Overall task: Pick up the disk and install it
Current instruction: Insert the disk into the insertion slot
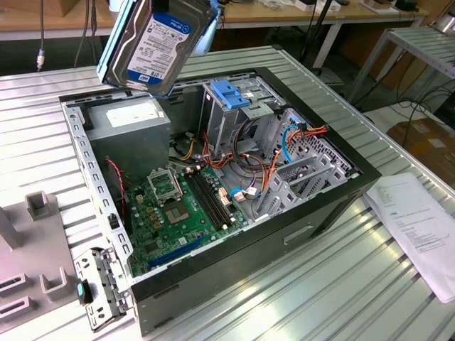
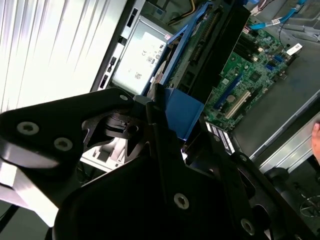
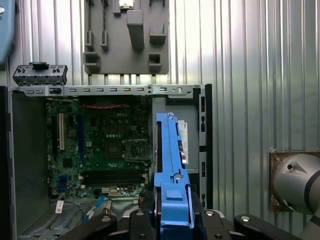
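- Silver metal with a white, blue-banded label, the disk [image 1: 153, 42] hangs tilted in the air, label side towards the exterior view.
- The jaws of the gripper [image 3: 172, 220] are closed on the disk's light-blue side rail, one black finger on either side of it, as the first wrist view shows.
- The disk is above the far corner of the open computer case [image 1: 234, 256], over the grey box with a white sticker [image 1: 131, 131], and touches neither the box nor the case rim.
- The metal cage [image 1: 220, 121] with its blue latch [image 1: 231, 92] stands just beside that box, on the exterior view's right and lower than the disk.
- Orange and blue cables [image 1: 274, 160] crowd the space on the near and right side of the cage; the green motherboard [image 1: 178, 213] lies uncovered on the case floor.
- The case rests on a ribbed aluminium table [image 1: 341, 284].
- A grey fixture plate [image 1: 35, 249] and a loose metal bracket [image 1: 99, 288] lie by the case's near left corner; a printed sheet [image 1: 419, 227] lies well apart on the right.
- Wooden benches [image 1: 284, 14] stand behind.
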{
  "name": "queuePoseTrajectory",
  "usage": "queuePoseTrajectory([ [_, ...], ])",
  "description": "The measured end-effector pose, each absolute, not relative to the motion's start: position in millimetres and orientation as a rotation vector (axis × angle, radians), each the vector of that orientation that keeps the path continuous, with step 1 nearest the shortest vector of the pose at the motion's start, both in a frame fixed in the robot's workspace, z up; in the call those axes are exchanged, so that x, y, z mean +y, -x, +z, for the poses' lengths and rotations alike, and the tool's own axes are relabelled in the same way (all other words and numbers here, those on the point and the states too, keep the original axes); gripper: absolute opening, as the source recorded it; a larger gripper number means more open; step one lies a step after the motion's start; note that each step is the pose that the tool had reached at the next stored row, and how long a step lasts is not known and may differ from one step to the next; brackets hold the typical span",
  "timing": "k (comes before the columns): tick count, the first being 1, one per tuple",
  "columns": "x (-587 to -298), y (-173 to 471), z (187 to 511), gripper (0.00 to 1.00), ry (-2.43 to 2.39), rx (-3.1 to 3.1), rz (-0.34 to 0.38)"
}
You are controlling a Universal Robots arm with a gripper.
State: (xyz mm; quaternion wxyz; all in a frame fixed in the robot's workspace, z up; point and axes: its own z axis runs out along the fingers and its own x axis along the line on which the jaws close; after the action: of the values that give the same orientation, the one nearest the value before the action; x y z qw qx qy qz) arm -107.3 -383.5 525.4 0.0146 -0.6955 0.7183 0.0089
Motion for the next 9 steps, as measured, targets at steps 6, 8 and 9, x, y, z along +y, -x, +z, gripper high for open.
queuePoseTrajectory([
  [6, -388, 107, 525, 0.37, 2.165, 2.236, 0.027],
  [8, -393, 107, 525, 0.37, 2.165, 2.236, 0.027],
  [9, -395, 107, 525, 0.37, 2.166, 2.237, 0.026],
])
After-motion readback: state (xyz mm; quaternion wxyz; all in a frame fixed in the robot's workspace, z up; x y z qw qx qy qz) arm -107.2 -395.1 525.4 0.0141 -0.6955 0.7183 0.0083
